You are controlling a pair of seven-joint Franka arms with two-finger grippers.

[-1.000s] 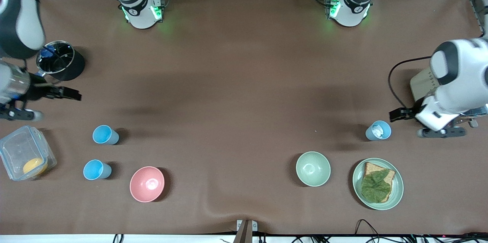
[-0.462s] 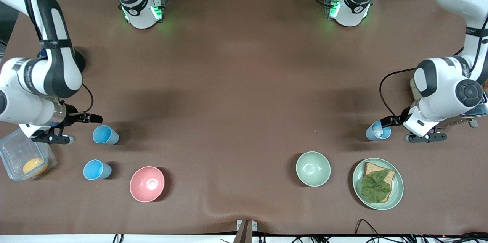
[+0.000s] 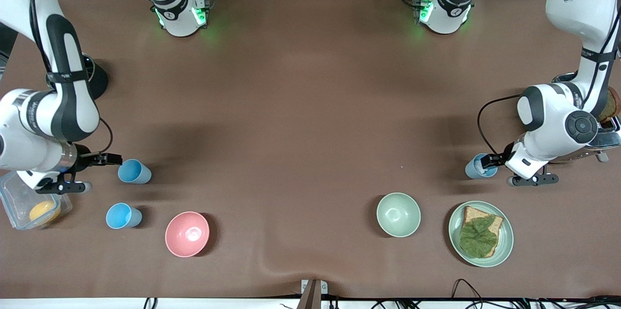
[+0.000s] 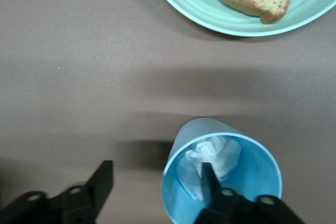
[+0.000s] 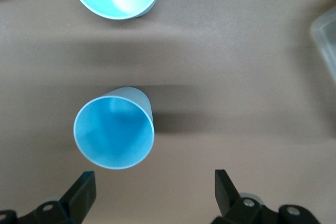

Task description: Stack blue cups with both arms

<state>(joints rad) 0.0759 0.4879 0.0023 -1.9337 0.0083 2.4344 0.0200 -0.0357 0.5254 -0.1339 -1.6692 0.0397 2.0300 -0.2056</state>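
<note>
Nearest the front camera at the right arm's end, I have one sky-blue cup [image 3: 122,216] beside the pink bowl [image 3: 187,234], both untouched. Farther back stands a second sky-blue cup [image 3: 133,171]; my right gripper [image 3: 110,158] hangs wide open just beside it, nothing held, the cup not yet between the fingers. At the left arm's end, past the pale green bowl [image 3: 398,214] and the plate of toast [image 3: 480,234], the grey-blue cup [image 3: 479,166] holds crumpled white paper, I think. My left gripper [image 4: 157,184] is open, one finger [image 4: 210,179] inside the rim and the other outside the wall.

I judge this the reach-and-grasp step. Next: close the left on the wall, slide the right over its cup. The mid-surface [image 3: 301,129] is open for meeting; the plastic container [image 3: 24,200] crowds my right wrist.
</note>
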